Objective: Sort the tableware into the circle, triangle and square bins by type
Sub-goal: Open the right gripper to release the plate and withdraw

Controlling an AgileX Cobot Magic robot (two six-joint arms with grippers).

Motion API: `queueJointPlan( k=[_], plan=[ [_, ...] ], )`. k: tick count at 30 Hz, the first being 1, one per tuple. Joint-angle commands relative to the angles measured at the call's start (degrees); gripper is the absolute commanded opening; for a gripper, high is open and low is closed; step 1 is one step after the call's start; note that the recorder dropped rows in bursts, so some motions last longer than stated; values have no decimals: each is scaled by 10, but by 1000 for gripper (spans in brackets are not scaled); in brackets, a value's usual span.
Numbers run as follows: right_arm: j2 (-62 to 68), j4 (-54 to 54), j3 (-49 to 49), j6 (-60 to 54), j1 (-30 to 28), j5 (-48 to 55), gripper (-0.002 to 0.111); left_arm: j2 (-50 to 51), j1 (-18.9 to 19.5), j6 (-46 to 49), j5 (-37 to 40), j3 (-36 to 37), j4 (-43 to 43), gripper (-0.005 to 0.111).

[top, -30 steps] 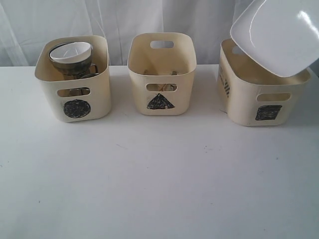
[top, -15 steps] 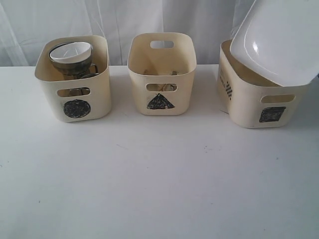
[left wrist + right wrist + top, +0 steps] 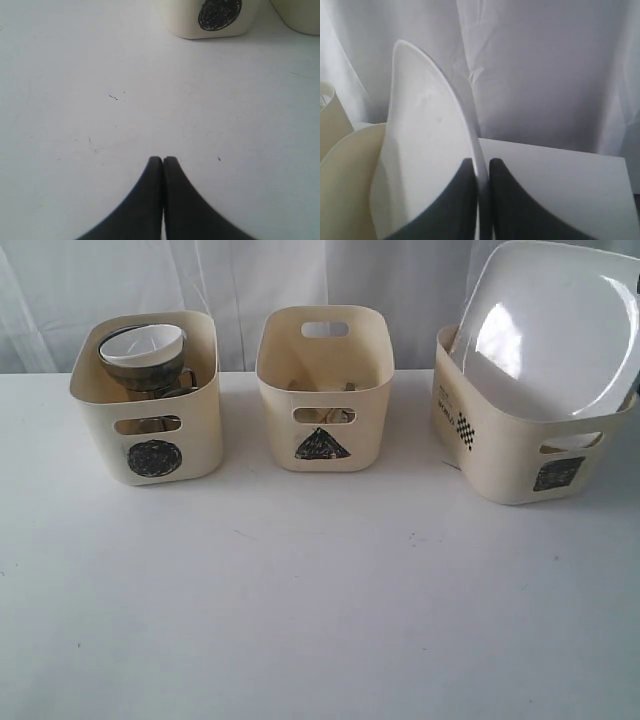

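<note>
EXTERIOR VIEW
- Circle bin (image 3: 150,405): left of the 3 tubs. It holds a white bowl (image 3: 143,343) nested on top of a dark bowl (image 3: 160,378), both rising to the rim.
- Triangle bin (image 3: 324,390): middle tub. Wooden chopsticks (image 3: 322,416) lie low inside, seen only in part through the front cut-out.
- Square bin (image 3: 520,455): right tub. The plate (image 3: 550,330) leans steeply in it, lower edge inside, upper half above the rim.
- Change over 1 second: the plate was above the square bin and lay flatter; it is now lower and steeper. The square bin has turned slightly and its mark sits further right. The other 2 bins are unmoved.
- Open room: the table (image 3: 320,620) is bare in front of all 3 bins, with clear gaps between them. The square bin stands near the right frame edge.

LEFT WRIST VIEW
- Left gripper (image 3: 163,159): closed, fingertips touching, empty, over bare table.
- Circle bin (image 3: 180,22): well apart from the gripper.

RIGHT WRIST VIEW
- Right gripper (image 3: 481,161): clamped on the plate (image 3: 425,150), with 1 finger on each face of its rim.
- Square bin (image 3: 345,190): its wall lies against the plate's lower part.
- Surroundings: curtain (image 3: 545,65) behind.
</note>
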Motion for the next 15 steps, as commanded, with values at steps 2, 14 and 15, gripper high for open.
queueJointPlan(
  k=[2,14,15],
  plan=[
    [-3,22,-8,30,1,-4,48,-2,-4,-1,0,1,-2,0],
    [-61,23,-8,306,0,59,17,-2,-4,-1,0,1,-2,0],
    [-75,23,-8,309,0,59,8,-2,-4,-1,0,1,-2,0]
  ],
)
